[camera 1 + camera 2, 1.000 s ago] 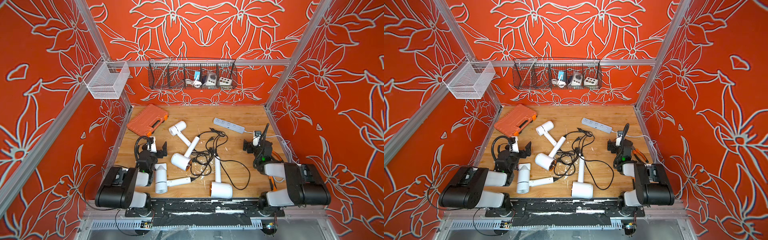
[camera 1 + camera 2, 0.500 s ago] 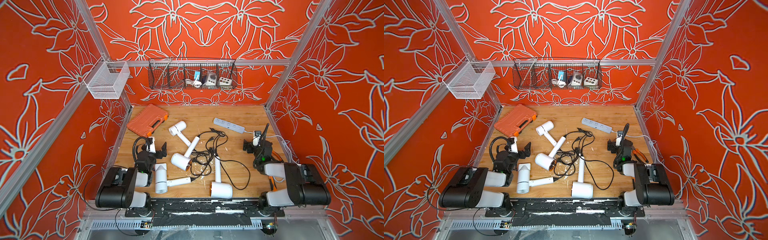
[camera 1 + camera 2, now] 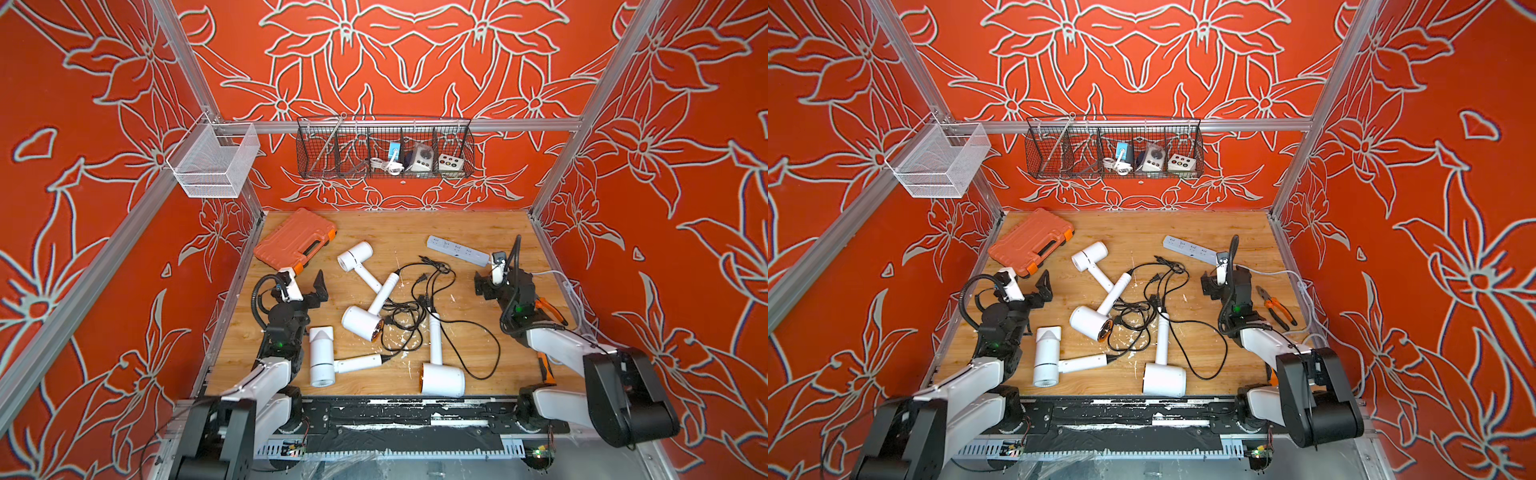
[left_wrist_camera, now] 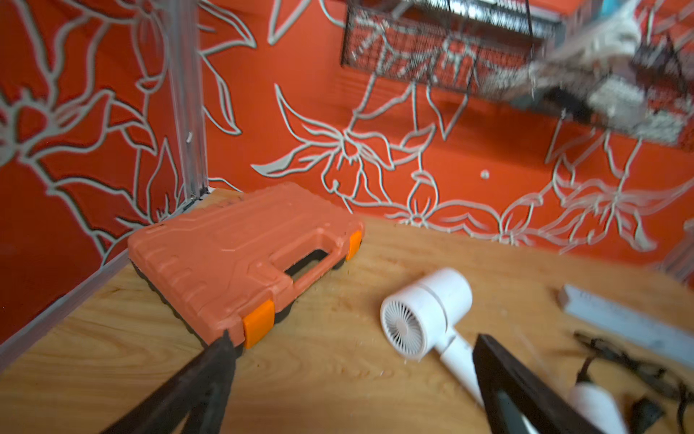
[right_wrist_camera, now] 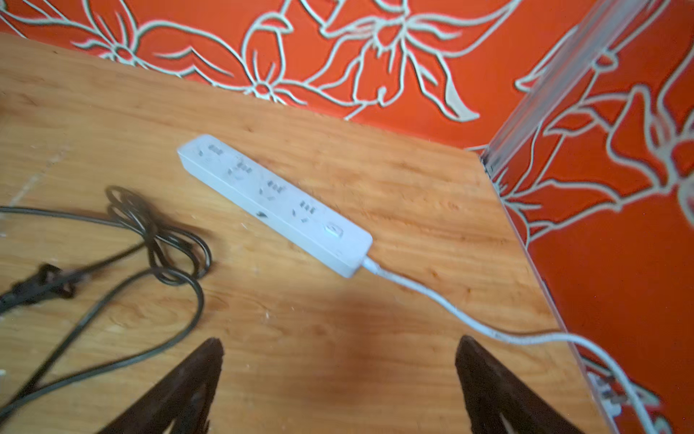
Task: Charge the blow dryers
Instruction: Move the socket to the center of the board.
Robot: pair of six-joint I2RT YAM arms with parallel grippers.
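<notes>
We are at the very start: no plug sits in a socket yet. At 9 o'clock on the wooden surface (image 3: pixel 415 224), our left tool (image 4: pixel 353 338) hovers with its jaws spread wide, holding nothing. It faces the far white hammer-shaped blow dryer (image 3: pixel 355 253) at 11 o'clock, near the orange plastic tool case (image 3: pixel 295 239). A second blow dryer (image 3: pixel 359 322) lies at the centre, a third blow dryer (image 3: pixel 322 361) at 7 o'clock and a fourth blow dryer (image 3: pixel 442 378) at 6 o'clock. Their thin black cords (image 3: pixel 419 291) tangle in the middle. The flat white power strip (image 3: pixel 457 250) lies at 1 o'clock. At 3 o'clock our right tool (image 5: pixel 340 341) is equally wide open and empty, facing the strip. Next, we judge, a tool must pick a loose black plug (image 5: pixel 41 287) from the tangle and line its prongs up with a socket.
</notes>
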